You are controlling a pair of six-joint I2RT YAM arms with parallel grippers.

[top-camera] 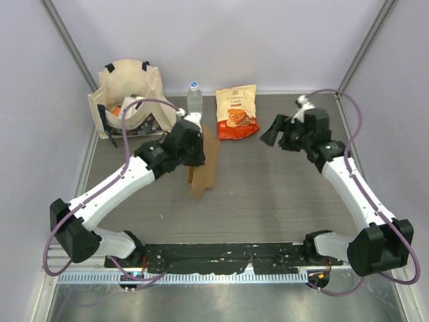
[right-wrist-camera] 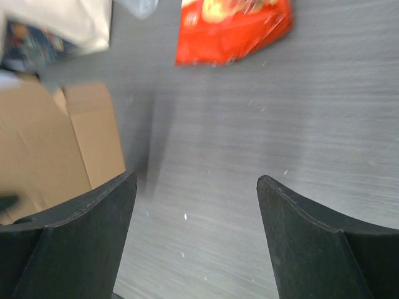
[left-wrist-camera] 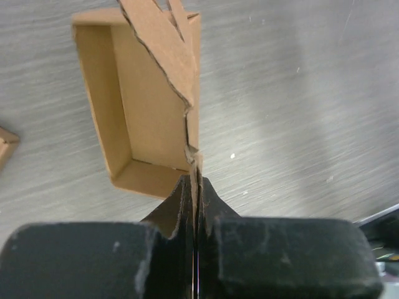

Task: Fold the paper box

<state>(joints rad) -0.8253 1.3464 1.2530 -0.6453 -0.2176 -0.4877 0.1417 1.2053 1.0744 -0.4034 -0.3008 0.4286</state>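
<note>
The grey brushed table [top-camera: 268,188] carries a clear water bottle [top-camera: 194,98], with a canvas tote bag [top-camera: 120,80] left of it and an orange snack bag [top-camera: 236,112] right.

A cream tote bag [top-camera: 124,94], water bottle [top-camera: 194,98] and orange snack bag [top-camera: 237,111] sit far back on the table [top-camera: 268,201].

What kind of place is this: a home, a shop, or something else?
Probably a robot test cell in a lab. Plain white walls on metal frame posts enclose a grey table, and the left arm and right arm are bolted at its near edge.
</note>
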